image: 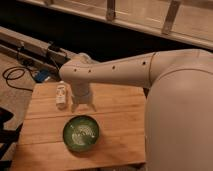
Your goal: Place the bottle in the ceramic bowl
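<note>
The robot's two-finger gripper [83, 106] hangs pointing down over the back half of the light wooden slatted table [120, 120]. Its jaws are spread wide and have nothing between them. The small white plastic bottle [61, 94] sits on the wood just beside the gripper, on the picture-left side. It's close, but not inside the jaws. The round glossy dark-green ceramic bowl [81, 133] is near the front of the table, almost straight in front of the gripper, and it's empty.

So this looks like the reach-and-grasp step, with the pick not yet made. To do it well, the gripper probably needs a short sideways shift so the jaws straddle the bottle across its slim width, not along its length. Closing around the middle would beat closing on the narrow cap end, since a light, slick bottle like this could easily squirt out or roll.

Room-wise, the bottle is fairly near the table's back-left corner, so a clumsy nudge could push it off that edge. The black cables [15, 75] on the floor are down that way too. The run from bottle to bowl is short and nothing stands in it. The big white arm [125, 72] covers the picture-right side, so that part of the table can't be judged. Lifting above the bowl's rim before moving across should be enough.
</note>
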Action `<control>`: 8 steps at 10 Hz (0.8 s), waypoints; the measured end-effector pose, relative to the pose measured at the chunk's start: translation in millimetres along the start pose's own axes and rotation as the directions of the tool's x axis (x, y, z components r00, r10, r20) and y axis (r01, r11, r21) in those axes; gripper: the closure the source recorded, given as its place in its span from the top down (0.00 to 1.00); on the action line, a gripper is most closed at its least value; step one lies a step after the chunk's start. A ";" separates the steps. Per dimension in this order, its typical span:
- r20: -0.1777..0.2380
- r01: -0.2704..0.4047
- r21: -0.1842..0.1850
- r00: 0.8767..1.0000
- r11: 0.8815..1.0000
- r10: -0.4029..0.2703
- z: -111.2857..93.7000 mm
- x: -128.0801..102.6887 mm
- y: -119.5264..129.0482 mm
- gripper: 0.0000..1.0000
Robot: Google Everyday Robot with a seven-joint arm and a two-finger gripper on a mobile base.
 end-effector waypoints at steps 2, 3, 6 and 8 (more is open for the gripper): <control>0.000 0.000 0.000 1.000 1.000 0.000 0.0 0.0 0.0 0.65; 0.002 0.002 0.002 1.000 1.000 -0.002 -0.5 -0.1 -0.3 0.65; 0.047 0.057 0.034 0.997 0.998 -0.058 -13.2 -17.0 8.8 0.65; 0.052 0.120 0.071 0.991 0.990 -0.124 -16.9 -57.7 31.5 0.65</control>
